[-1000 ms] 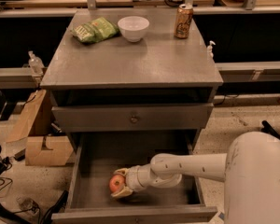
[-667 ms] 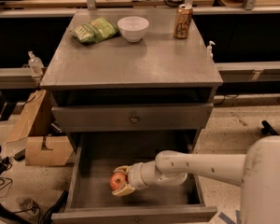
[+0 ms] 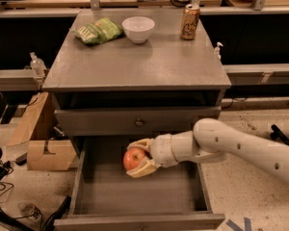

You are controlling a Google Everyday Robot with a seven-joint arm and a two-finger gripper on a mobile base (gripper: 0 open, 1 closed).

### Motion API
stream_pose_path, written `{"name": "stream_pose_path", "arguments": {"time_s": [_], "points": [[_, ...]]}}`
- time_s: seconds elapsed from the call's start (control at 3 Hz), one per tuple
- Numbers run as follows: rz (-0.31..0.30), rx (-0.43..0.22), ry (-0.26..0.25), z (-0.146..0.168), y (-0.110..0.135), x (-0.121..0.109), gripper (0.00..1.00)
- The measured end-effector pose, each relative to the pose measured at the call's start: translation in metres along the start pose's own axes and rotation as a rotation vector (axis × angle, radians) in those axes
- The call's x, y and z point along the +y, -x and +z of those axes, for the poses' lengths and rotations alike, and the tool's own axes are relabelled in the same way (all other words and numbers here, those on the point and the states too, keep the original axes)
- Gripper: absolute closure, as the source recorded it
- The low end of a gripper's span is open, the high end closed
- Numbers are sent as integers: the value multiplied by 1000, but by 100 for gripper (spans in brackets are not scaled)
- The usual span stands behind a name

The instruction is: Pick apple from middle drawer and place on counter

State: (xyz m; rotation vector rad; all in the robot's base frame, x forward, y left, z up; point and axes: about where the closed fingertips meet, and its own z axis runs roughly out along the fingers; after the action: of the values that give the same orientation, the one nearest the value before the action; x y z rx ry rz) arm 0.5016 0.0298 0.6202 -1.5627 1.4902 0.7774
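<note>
The red-orange apple point(image 3: 133, 158) is held between the cream fingers of my gripper point(image 3: 139, 159), lifted above the floor of the open middle drawer point(image 3: 135, 194). My white arm reaches in from the right. One finger lies over the apple's top, the other under it. The grey counter point(image 3: 135, 61) is the cabinet top above, well higher than the apple.
On the counter stand a white bowl point(image 3: 138, 29), a green chip bag point(image 3: 98, 32) and a tan soda can point(image 3: 190, 21). A shut drawer with a round knob point(image 3: 139, 122) sits just above the apple. Cardboard boxes point(image 3: 38, 138) lie left of the cabinet.
My gripper has risen with the apple from the drawer floor and moved toward the back of the drawer. The arm has lifted as well.
</note>
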Motion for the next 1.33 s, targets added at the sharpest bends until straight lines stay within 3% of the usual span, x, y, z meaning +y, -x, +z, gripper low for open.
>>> {"name": "stream_pose_path", "arguments": {"time_s": [0.33,0.67,1.0,1.33], "points": [[10,-77,-18,-61,90,-29,100],[25,-126,-85,-107,169,-67,100],[60,-152,-159,-130,217,-106,100],[115,-151,-228,-134,243,-146,100]]}}
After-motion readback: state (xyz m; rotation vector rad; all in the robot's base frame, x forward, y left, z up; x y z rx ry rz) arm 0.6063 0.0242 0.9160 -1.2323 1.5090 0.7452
